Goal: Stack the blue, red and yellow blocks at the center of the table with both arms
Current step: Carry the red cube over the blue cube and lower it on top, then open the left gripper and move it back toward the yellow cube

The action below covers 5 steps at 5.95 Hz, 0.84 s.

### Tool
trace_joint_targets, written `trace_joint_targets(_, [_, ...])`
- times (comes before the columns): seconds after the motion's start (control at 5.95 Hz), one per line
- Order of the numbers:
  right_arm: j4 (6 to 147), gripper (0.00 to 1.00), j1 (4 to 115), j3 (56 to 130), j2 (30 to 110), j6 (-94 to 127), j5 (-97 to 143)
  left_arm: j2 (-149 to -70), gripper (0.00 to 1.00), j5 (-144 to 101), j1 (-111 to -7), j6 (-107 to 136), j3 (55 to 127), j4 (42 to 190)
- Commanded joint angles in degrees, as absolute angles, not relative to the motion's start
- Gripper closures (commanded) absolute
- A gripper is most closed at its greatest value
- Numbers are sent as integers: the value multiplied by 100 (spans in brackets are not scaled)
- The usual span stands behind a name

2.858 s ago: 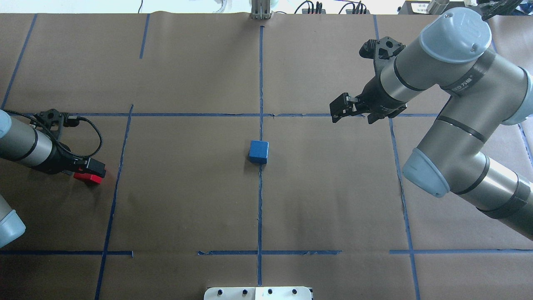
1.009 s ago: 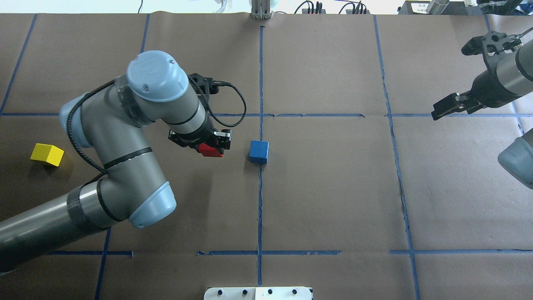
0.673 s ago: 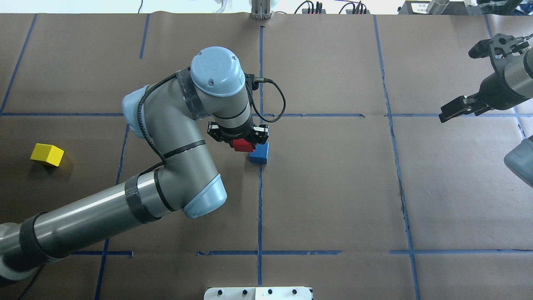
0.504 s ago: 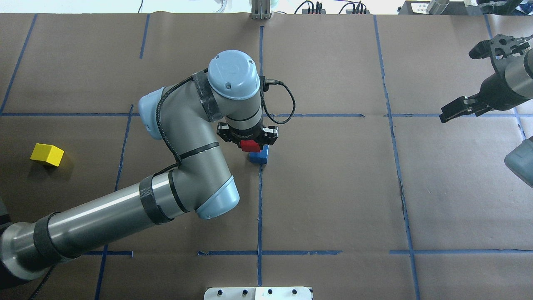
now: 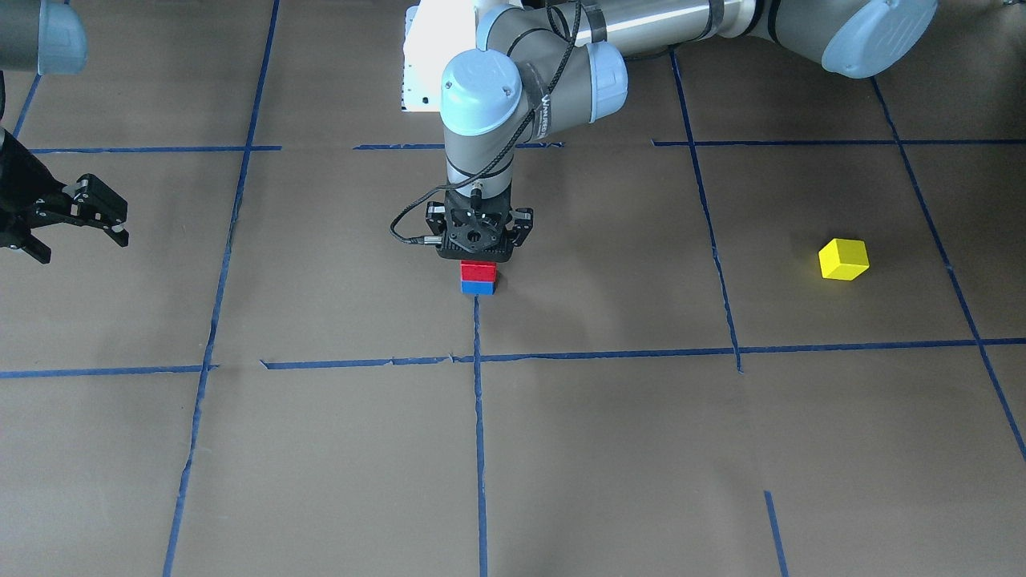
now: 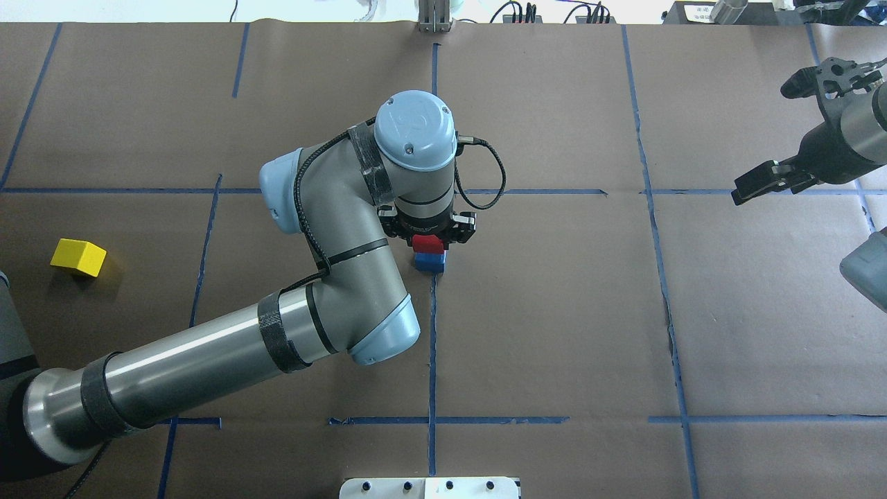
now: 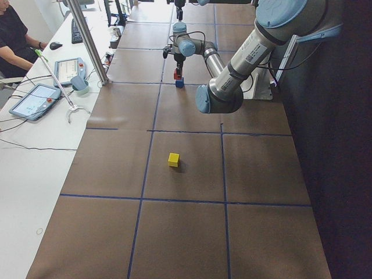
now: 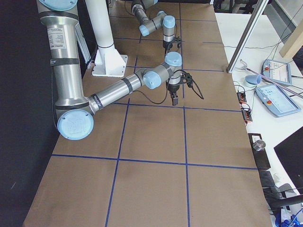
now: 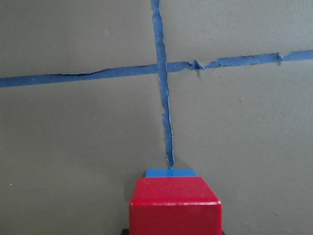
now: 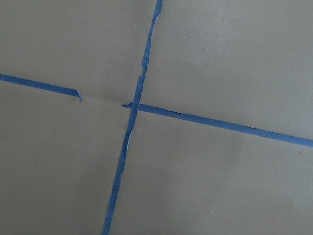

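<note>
At the worktop (image 5: 641, 441) centre, the left jaws, clenched on the red block (image 5: 478, 271), have swung in to seat it atop the blue block (image 5: 478, 288), release pending; right jaws idle agape, yellow block (image 5: 842, 259) lies well apart.

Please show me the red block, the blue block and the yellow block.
red block (image 5: 478, 271): front-facing view, its near side face.
blue block (image 5: 478, 288): front-facing view, its near side face.
yellow block (image 5: 843, 259): front-facing view, its middle.

Bright even light, soft shadow by yellow block (image 6: 78, 256); ovhd view top edge blown out
</note>
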State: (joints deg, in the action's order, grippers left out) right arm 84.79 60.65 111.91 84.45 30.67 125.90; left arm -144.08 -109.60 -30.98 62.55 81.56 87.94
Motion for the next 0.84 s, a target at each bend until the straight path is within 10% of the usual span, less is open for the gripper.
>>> trace_joint_targets(0.0, [8481, 0, 6064, 11197, 8438, 3067, 12595, -14396, 9, -10707, -2998, 6249, 8139, 8833])
trace_joint_targets(0.67, [8481, 0, 6056, 11180, 8411, 3094, 12586, -13086, 0, -11446, -3984, 5595, 10108, 8728])
